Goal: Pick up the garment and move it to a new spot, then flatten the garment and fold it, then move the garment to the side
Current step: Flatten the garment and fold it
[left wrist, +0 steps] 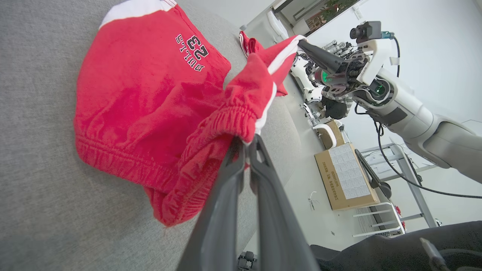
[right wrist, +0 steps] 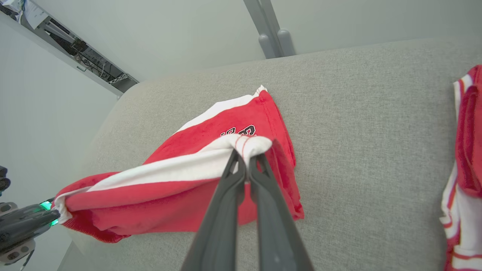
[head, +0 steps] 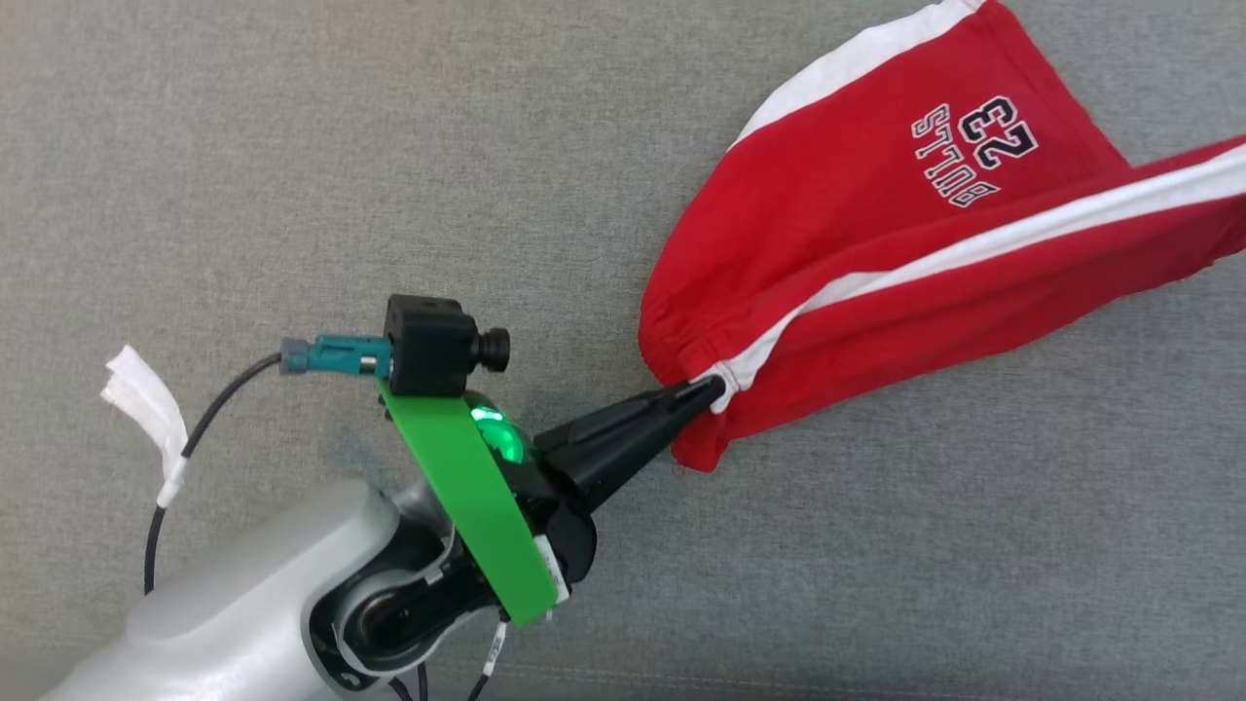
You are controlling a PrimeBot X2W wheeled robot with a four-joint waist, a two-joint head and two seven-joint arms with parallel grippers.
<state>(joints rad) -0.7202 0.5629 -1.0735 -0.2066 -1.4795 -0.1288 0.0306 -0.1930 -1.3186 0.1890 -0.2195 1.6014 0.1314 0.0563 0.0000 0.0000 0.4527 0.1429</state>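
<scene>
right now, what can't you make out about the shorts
Head view: the red shorts run off the right edge, far end cut off.
Left wrist view: bunched waistband hides how much cloth the left gripper pinches.
Right wrist view: the white stripe covers part of the print; a second red garment is cut by the right edge.
Left wrist view: cardboard box label too small to read.

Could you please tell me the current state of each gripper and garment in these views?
Red shorts, unfolded, held at two spots and pulled taut along the white stripe, partly resting on the grey surface.
Left gripper, fingers shut on the waistband.
Right gripper, fingers shut on the white-striped edge.
Second red garment, crumpled, ungripped.
</scene>
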